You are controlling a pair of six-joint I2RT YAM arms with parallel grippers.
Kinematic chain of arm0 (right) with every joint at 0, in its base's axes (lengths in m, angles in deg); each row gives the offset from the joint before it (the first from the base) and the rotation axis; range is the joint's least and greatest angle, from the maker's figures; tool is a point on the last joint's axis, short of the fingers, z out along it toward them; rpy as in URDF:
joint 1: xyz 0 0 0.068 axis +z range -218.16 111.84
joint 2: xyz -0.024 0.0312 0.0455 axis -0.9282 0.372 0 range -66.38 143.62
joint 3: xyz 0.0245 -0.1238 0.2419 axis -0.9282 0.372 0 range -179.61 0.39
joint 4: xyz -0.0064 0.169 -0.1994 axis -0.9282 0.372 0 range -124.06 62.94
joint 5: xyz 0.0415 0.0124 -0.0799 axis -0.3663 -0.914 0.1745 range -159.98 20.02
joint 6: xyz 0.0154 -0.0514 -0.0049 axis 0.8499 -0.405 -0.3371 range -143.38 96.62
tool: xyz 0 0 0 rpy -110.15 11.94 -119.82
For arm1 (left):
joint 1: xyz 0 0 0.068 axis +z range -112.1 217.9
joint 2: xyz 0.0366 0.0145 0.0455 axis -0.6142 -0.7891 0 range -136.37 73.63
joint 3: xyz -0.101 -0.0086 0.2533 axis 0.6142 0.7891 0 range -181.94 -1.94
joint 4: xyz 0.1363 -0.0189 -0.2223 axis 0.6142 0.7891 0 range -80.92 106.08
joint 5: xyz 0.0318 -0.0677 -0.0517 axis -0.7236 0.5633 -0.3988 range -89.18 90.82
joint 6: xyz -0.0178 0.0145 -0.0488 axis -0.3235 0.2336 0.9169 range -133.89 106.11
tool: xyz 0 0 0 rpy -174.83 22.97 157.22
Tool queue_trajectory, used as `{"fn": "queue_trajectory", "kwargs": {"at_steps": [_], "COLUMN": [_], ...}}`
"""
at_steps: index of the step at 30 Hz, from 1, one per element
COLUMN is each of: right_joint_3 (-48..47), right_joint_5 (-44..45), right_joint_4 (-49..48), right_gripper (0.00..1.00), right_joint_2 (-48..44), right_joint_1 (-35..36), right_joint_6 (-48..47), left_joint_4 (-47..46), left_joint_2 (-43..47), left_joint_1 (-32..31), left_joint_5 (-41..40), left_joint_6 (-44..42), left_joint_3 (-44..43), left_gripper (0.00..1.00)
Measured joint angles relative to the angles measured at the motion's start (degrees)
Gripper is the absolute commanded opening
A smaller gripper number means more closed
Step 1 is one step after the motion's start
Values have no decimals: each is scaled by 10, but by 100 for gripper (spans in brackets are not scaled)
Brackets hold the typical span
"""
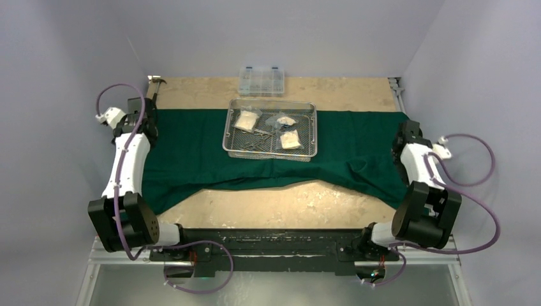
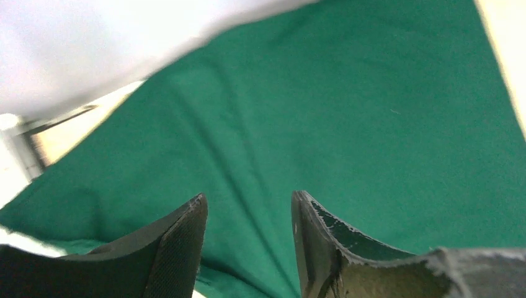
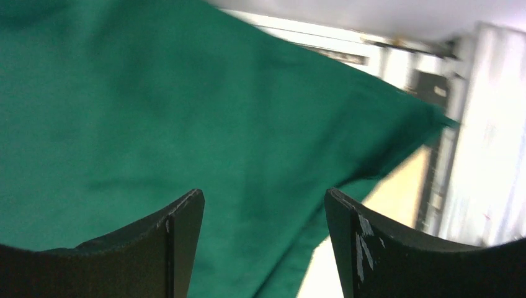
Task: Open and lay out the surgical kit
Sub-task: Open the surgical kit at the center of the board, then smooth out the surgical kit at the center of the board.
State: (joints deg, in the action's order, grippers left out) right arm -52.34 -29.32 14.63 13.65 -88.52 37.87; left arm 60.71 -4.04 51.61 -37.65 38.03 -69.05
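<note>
Cloth: the green cloth (image 1: 191, 153) lies spread open across the table (image 1: 274, 204), running from the 9 o'clock edge to the 3 o'clock edge. Its near hem sags toward 7 and 5 o'clock and rises in the middle.
Tray: the wire tray (image 1: 268, 155) stands on the cloth, a little toward 12 o'clock from the table's centre, its long sides running 9 to 3.
Gauze: three packets lie inside the tray, one at its 10 o'clock corner (image 1: 245, 120), one near 1 o'clock (image 1: 285, 121) and one at 4 o'clock (image 1: 291, 140).
Instruments: small steel tools (image 1: 263, 132) lie in the tray's middle, between the packets; too small to tell one from another.
Box: a clear box (image 1: 261, 80) sits on bare table at 12 o'clock, just beyond the tray and off the cloth.
Hammer: a hammer (image 1: 155, 81) lies at the 11 o'clock corner of the table, off the cloth.
Left gripper: the left gripper (image 2: 248, 205) is over the cloth's 9 o'clock end. Its jaws stand moderately parted with nothing between them, and smooth green cloth shows below.
Right gripper: the right gripper (image 3: 263, 198) is over the cloth's 3 o'clock end, near a corner of the fabric. Its jaws stand wider apart than the left's and grip nothing; cloth and a strip of table show through the gap.
</note>
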Motion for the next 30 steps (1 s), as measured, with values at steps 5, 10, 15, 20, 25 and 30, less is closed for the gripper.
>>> {"fn": "queue_trajectory", "kwargs": {"at_steps": [5, 10, 15, 20, 25, 30], "right_joint_3": [-43, -134, -193, -217, -260, -284], "right_joint_5": [-62, -156, -241, -285, -295, -298], "right_joint_4": [-109, -195, -231, -240, -247, -259], "right_gripper": [78, 80, 83, 89, 93, 95], "right_joint_2": [26, 161, 278, 303, 306, 319], "right_joint_1": [63, 69, 72, 91, 114, 124], "right_joint_6": [-123, -238, -332, -390, -418, -431], "left_joint_4": [-123, -189, -216, -219, -219, -216], "left_joint_2": [-56, -186, -314, -377, -417, -440], "left_joint_1": [-23, -24, -30, -33, -34, -40], "left_joint_5": [128, 205, 251, 256, 250, 236], "left_joint_6": [-88, -129, -169, -198, -216, -229], "left_joint_3": [-6, -44, -98, -153, -193, -224], "left_gripper": [51, 52, 52, 53, 53, 54]}}
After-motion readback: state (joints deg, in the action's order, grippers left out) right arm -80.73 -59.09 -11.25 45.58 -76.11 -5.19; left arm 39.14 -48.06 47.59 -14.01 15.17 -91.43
